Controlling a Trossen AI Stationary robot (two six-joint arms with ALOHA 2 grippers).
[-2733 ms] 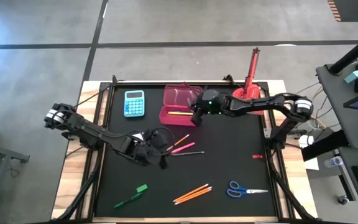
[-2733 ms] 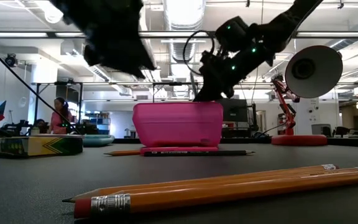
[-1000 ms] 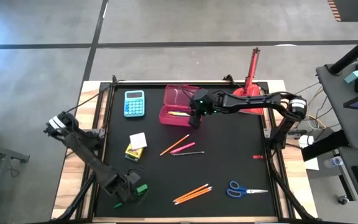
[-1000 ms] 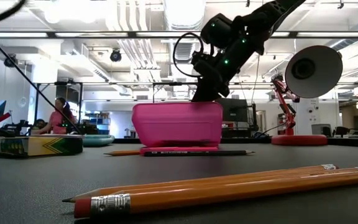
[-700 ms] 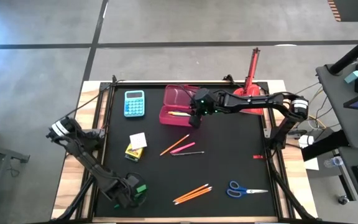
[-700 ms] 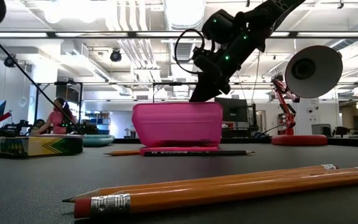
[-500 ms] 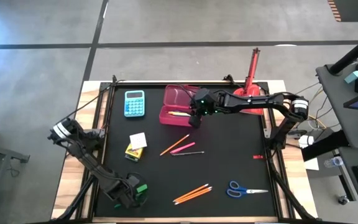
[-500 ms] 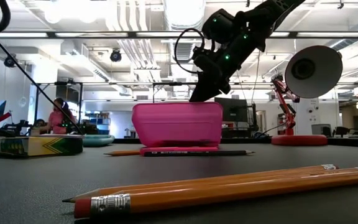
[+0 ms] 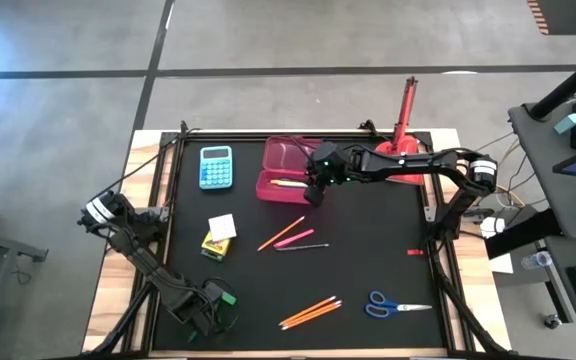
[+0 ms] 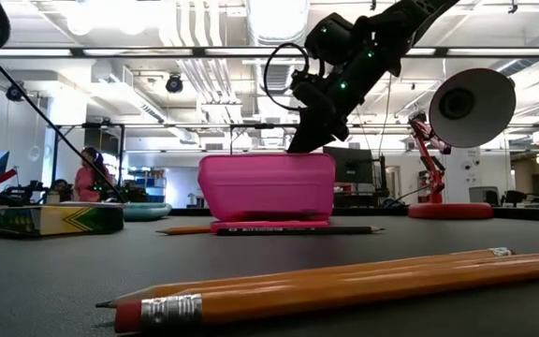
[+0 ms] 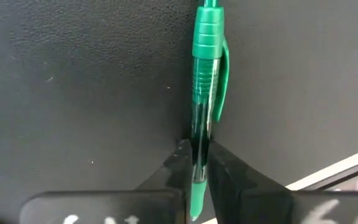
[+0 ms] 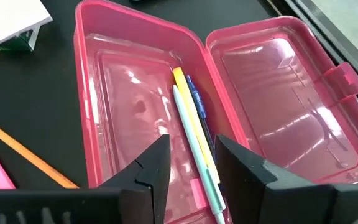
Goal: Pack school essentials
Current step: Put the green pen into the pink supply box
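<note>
Black desk point(image 9: 368, 250): my left end effector point(image 11: 194, 163) is clenched on the green pen point(image 11: 205, 93) at the near-left corner; right end effector point(image 12: 191, 163), empty, hovers over the pink case point(image 12: 104, 112) holding three pens. Pencils point(image 9: 308, 311), scissors point(image 9: 396, 304) remain.

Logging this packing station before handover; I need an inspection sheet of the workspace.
Surface: black mat, wooden edges.
Job's things: pencils, scissors, pink pen, crayon pack loose; pens in the open pink case.
Clutter: calculator, red lamp.
Grippers: left gripper shut on green pen at the near left corner; right gripper over the case, fingers apart, empty.
Cables: along the left arm.
Surroundings: person far behind.
</note>
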